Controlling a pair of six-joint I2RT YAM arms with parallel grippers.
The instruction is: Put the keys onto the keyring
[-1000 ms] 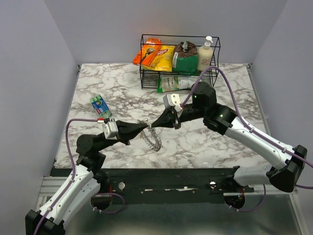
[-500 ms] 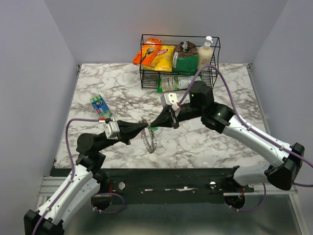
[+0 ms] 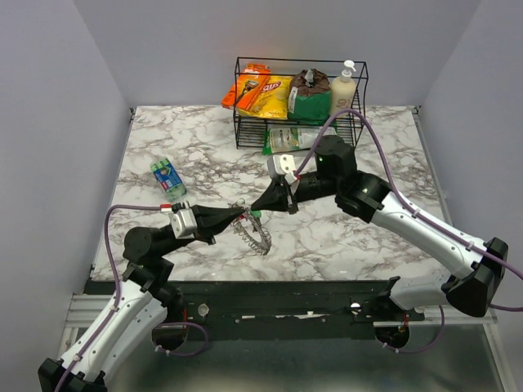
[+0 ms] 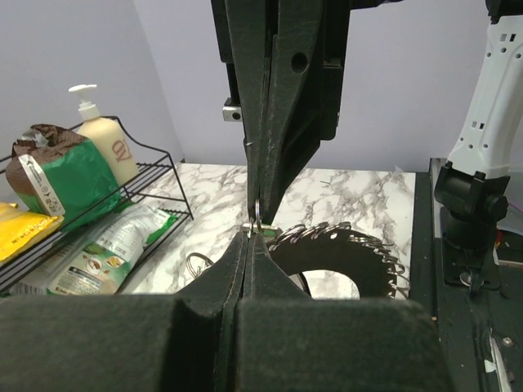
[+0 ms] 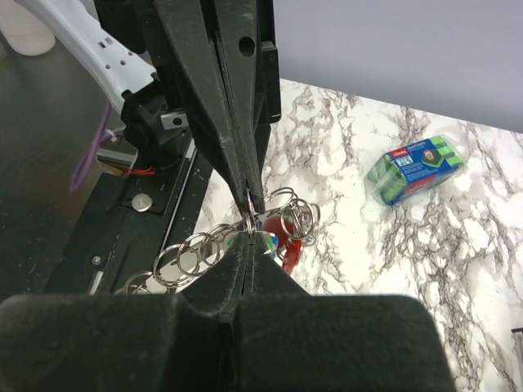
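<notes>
Grippers about equally high; keyring [image 3: 253, 235] silvery, floppy.

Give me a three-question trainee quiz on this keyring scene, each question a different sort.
1. True or false: the left gripper and right gripper meet tip to tip at the silvery coiled metal keyring.
2. What holds the cream pump bottle? A. black wire basket; B. the left gripper; C. a drawer.
3. Fill in: the blue-and-green packet lies toward the ____ side of the white marble table.

Key: 1 true; 2 A; 3 left.
</notes>
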